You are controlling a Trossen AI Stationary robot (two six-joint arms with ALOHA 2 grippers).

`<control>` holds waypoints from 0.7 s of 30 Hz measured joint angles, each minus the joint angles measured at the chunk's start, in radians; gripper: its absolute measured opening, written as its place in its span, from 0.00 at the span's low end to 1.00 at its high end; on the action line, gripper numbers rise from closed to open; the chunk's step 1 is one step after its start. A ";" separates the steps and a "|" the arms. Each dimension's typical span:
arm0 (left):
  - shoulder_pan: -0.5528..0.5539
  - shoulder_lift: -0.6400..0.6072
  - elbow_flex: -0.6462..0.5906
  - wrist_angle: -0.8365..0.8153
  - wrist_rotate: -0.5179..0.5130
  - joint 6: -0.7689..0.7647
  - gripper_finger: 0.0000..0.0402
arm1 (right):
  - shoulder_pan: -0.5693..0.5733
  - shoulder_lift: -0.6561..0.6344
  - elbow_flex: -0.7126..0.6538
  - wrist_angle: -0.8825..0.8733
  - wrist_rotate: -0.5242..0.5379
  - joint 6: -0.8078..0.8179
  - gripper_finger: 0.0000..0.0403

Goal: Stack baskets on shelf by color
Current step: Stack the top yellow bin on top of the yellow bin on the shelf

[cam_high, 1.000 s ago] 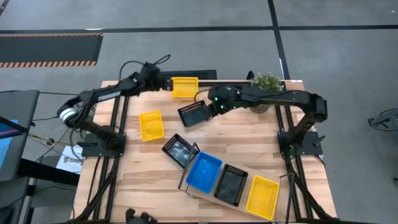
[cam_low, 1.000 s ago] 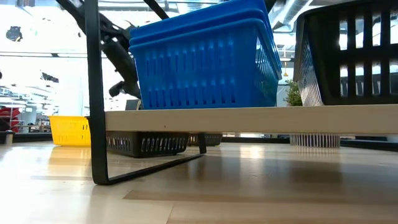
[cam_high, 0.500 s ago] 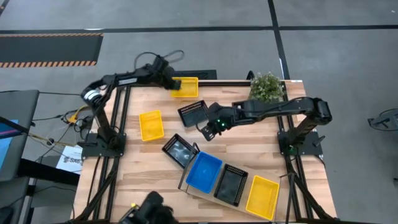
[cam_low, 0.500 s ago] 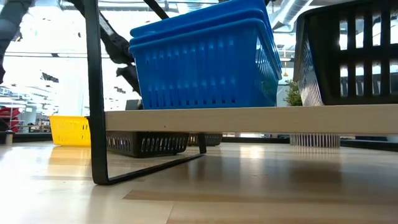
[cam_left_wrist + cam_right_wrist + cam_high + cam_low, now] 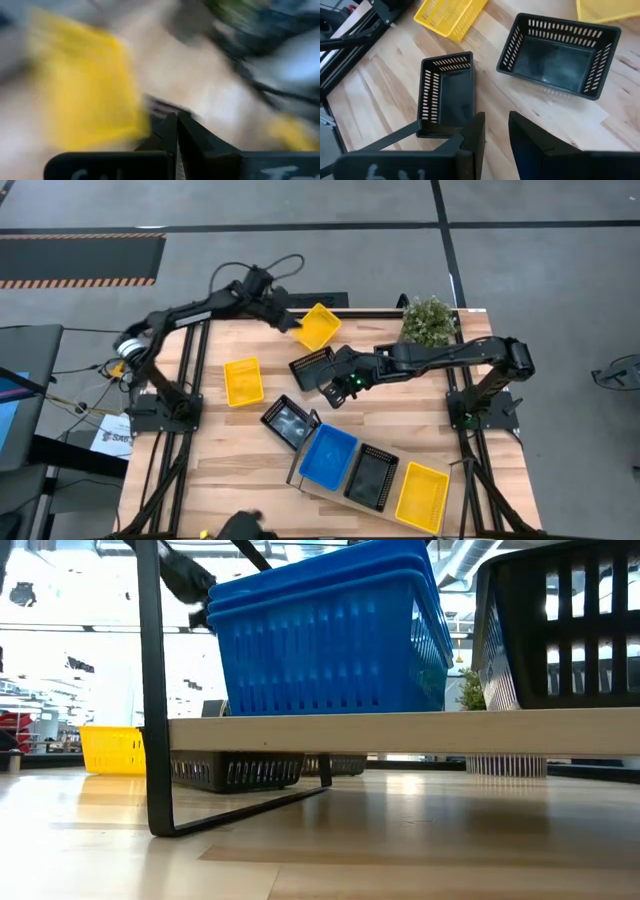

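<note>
Light-wood slatted tabletop [image 5: 400, 405] at frame centre of the high view, grey floor all round.

- Flat light-wood shelf board with black metal end frame [image 5: 330, 492]: lower centre to lower right, set diagonally. On it, left to right: blue slotted plastic basket stack [image 5: 328, 456], black slotted basket [image 5: 371, 476], yellow slotted basket [image 5: 422, 496].
- Second black slotted basket [image 5: 289, 421]: on the tabletop just beside the shelf's upper-left end.
- Third black slotted basket [image 5: 312, 366]: centre frame, just left of the right gripper.
- Yellow slotted basket on the table [image 5: 243, 381]: left of centre, well apart from the shelf.
- Tilted yellow slotted basket [image 5: 318, 326]: upper centre, at the tip of the left gripper [image 5: 292, 321]. Fingers shut beside it, nothing between them; wrist view heavily blurred.
- Right gripper [image 5: 330, 385]: centre frame, above the tabletop. Fingers parted, nothing between them.
- Potted green plant [image 5: 430, 320]: upper right corner of the tabletop.
</note>
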 joint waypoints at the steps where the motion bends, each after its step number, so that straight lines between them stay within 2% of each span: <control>1: -0.005 -0.031 0.000 0.001 -0.154 0.005 0.00 | -0.001 0.000 0.000 0.000 0.003 -0.004 0.27; 3: -0.016 -0.068 0.001 0.001 -0.545 0.006 0.00 | -0.008 0.000 0.000 0.000 0.006 -0.007 0.27; 5: -0.024 -0.073 0.001 0.000 -0.879 0.002 0.00 | -0.015 0.000 0.000 0.000 0.006 -0.007 0.27; 6: -0.026 -0.067 0.001 0.002 -0.995 0.003 0.00 | -0.018 0.000 0.000 0.000 0.007 -0.007 0.27; 7: -0.027 -0.055 0.001 0.013 -1.054 0.017 0.00 | -0.020 0.000 0.000 0.000 0.007 -0.007 0.27; 8: -0.026 -0.037 0.001 0.031 -1.057 0.042 0.00 | -0.022 0.000 0.000 0.000 0.008 -0.008 0.27; 10: -0.025 0.016 0.001 0.023 -0.986 0.064 0.00 | -0.027 0.000 0.000 0.000 0.007 -0.016 0.27; 14: -0.025 0.140 0.012 -0.087 -0.855 0.017 0.00 | -0.027 0.000 0.000 -0.001 0.003 -0.031 0.27; 16: -0.031 0.186 0.016 -0.093 -0.798 0.017 0.00 | -0.026 0.000 0.000 -0.001 0.003 -0.032 0.27; 21: -0.100 0.251 0.019 0.036 -0.641 0.022 0.00 | -0.023 0.000 0.000 0.000 -0.002 -0.020 0.27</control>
